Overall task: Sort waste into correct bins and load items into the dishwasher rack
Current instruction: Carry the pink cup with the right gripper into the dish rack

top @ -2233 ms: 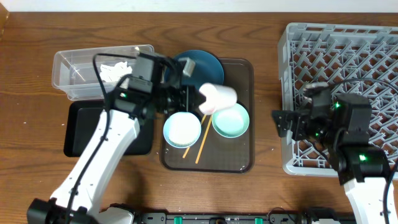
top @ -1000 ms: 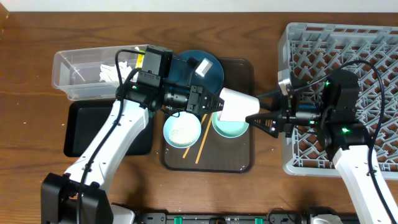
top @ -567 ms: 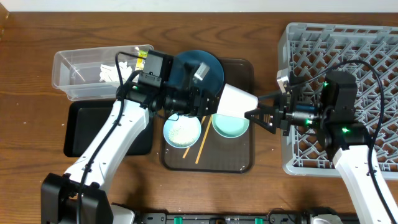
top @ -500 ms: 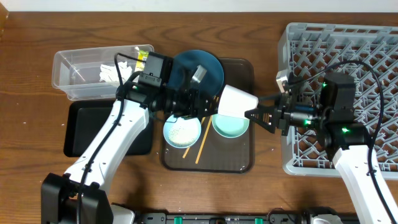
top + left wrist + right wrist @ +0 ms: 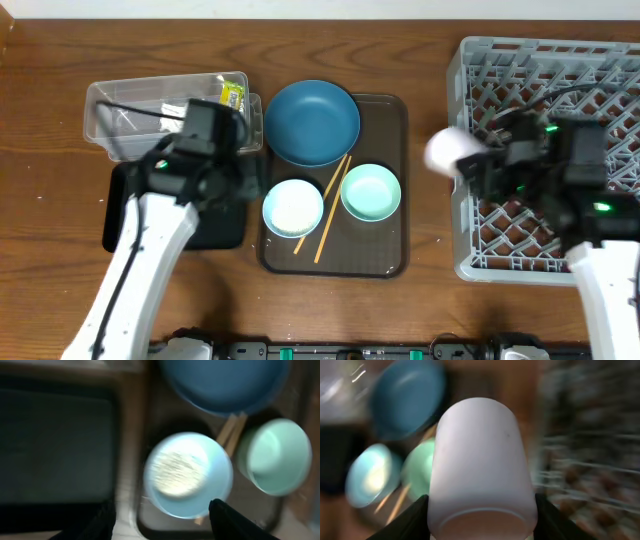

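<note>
From overhead, on the brown wooden tabletop (image 5: 40, 300), the small pink cup (image 5: 446, 150) has left the middle of the serving tray (image 5: 385, 255). It now hangs toward 3 o'clock at the left edge of the dishwasher rack (image 5: 540, 60), while the left arm has drawn back toward 9 o'clock — the handover looks done. In the left wrist view, the left fingers (image 5: 227, 517) are spread wide and empty above the pale blue-white bowl (image 5: 187, 475), which holds rice. In the right wrist view, the right fingers (image 5: 412, 522) are clamped on the cup's sides — racking it comes next.
</note>
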Controlling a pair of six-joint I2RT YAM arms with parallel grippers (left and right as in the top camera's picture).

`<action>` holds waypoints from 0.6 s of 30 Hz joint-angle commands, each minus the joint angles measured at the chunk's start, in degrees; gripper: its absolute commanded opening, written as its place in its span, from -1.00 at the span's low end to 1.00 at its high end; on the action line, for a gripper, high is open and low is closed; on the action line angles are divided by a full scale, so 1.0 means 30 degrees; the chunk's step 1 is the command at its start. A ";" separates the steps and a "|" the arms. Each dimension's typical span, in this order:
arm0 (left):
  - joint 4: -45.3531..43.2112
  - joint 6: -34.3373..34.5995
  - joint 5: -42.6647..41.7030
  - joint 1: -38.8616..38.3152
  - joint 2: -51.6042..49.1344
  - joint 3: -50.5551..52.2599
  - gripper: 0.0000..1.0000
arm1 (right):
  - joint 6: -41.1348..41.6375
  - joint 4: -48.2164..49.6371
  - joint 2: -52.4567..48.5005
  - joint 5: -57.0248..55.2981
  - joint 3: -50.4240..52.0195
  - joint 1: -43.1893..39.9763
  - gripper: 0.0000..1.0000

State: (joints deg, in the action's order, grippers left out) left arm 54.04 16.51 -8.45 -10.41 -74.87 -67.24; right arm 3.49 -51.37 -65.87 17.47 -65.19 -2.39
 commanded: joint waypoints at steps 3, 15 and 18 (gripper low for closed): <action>0.0124 -0.0175 0.2550 0.0918 0.0597 -0.0233 0.26 | 0.1122 -0.0852 0.0138 -0.5756 -0.1647 -0.3089 -0.78; 0.0131 -0.0160 0.2543 0.0962 0.0597 -0.0233 0.26 | 0.2266 -0.1807 -0.2244 -0.6900 -0.3322 -1.1876 -0.85; 0.0124 -0.0015 0.2543 0.0962 0.0597 -0.0233 0.26 | 0.2659 -0.1821 -0.3198 -0.6892 -0.3359 -1.3427 -0.72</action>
State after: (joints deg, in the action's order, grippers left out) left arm 54.08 16.51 -2.11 -7.75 -73.19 -67.24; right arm 9.04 -56.75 -73.45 -2.26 -73.91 -39.35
